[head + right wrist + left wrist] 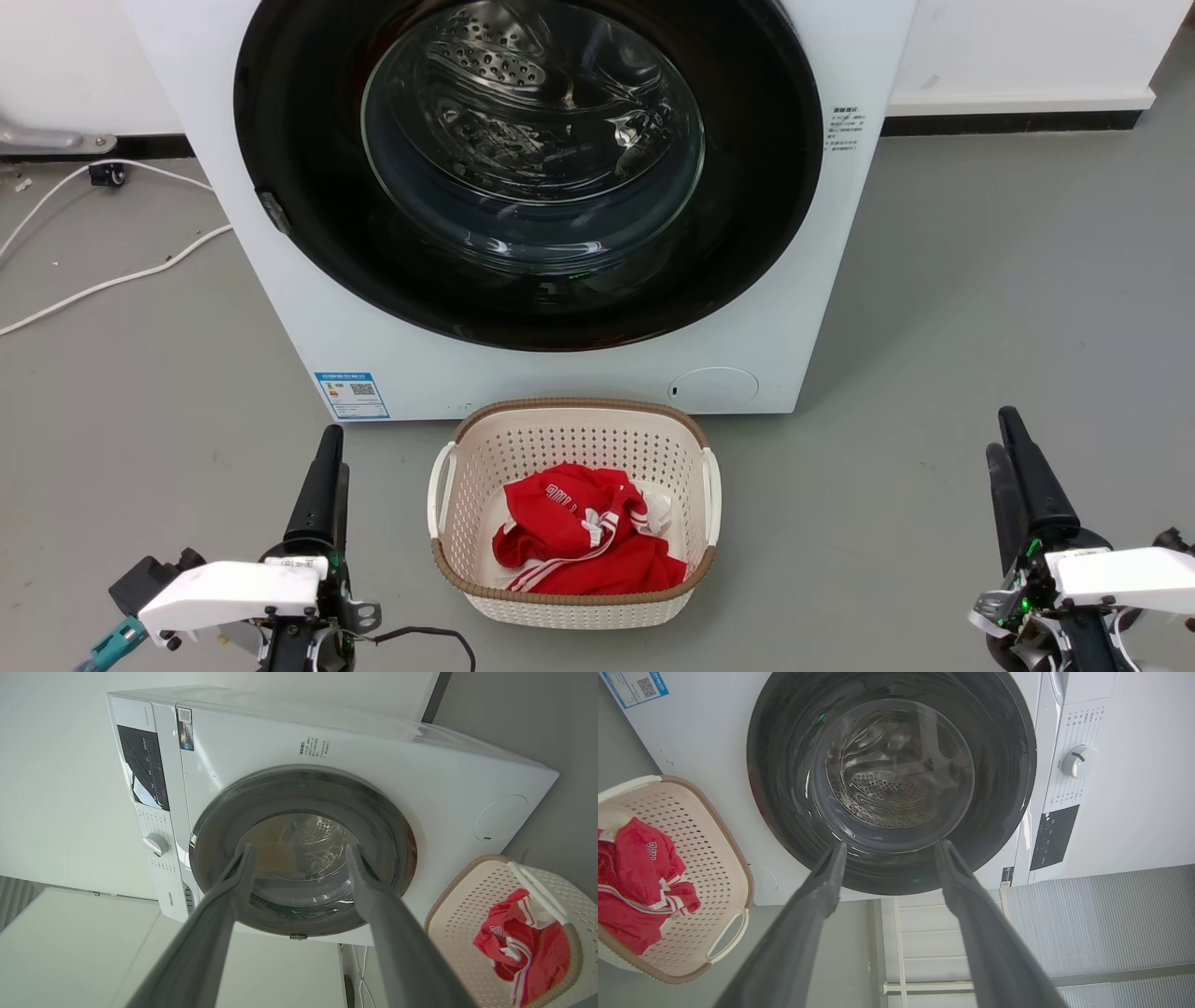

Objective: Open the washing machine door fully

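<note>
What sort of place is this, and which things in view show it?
Probably a laundry area: a white washing machine on a grey floor, with a basket of red clothes before it.

Right gripper (300, 848): two dark fingers spread wide, nothing between them, framing the door's glass
Washing machine door (299, 788): glossy black ring round a clear bowl, lying flat against the front, with the perforated drum seen through it
Washing machine (373, 746): white, tilted in this view, with a dark display (142, 767) and a round knob (155, 843) at left
Filter cap (501, 817): round, near the front's right corner
Basket (460, 914): cream, perforated, just beside the machine, holding a red garment (523, 947) with white stripes
</note>
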Robot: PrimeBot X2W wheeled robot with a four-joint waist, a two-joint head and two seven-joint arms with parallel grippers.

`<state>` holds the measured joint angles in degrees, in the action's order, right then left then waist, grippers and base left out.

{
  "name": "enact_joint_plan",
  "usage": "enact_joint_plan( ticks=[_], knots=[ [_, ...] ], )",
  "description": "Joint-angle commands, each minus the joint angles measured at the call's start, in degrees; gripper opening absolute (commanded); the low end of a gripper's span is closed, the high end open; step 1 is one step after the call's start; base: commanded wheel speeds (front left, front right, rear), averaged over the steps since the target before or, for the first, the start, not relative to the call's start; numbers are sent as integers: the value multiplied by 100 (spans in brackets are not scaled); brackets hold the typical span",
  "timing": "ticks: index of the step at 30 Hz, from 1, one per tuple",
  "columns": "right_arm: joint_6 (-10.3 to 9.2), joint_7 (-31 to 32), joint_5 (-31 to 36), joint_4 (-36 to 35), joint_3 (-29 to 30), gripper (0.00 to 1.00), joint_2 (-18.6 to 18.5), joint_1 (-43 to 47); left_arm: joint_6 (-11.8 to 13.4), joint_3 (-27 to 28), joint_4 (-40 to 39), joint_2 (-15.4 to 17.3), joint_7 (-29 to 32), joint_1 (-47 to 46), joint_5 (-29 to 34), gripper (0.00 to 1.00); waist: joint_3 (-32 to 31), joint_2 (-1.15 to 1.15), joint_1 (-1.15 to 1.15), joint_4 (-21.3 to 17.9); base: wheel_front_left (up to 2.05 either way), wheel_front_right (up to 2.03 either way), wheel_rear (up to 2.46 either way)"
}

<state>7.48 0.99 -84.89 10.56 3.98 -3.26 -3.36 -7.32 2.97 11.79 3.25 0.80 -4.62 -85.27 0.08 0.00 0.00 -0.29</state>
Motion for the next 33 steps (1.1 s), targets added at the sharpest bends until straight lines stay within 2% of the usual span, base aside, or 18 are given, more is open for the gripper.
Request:
enact_joint_plan(
  ticks=[1,14,33],
  knots=[
    [1,-66,307,-185,10,100,-9,-49,-10,-6,-161,22,-66,-130,272,100,-1,0,0,-1,0,0,0],
    [1,-354,2236,-579,-112,100,-1,16,-13,-4,-494,12,-350,-148,1647,100,-9,0,0,-9,0,0,0],
    [1,-714,4468,-797,-325,100,11,167,65,-184,-767,-1,-703,-68,3435,100,-5,0,0,-27,0,0,0]
  ],
)
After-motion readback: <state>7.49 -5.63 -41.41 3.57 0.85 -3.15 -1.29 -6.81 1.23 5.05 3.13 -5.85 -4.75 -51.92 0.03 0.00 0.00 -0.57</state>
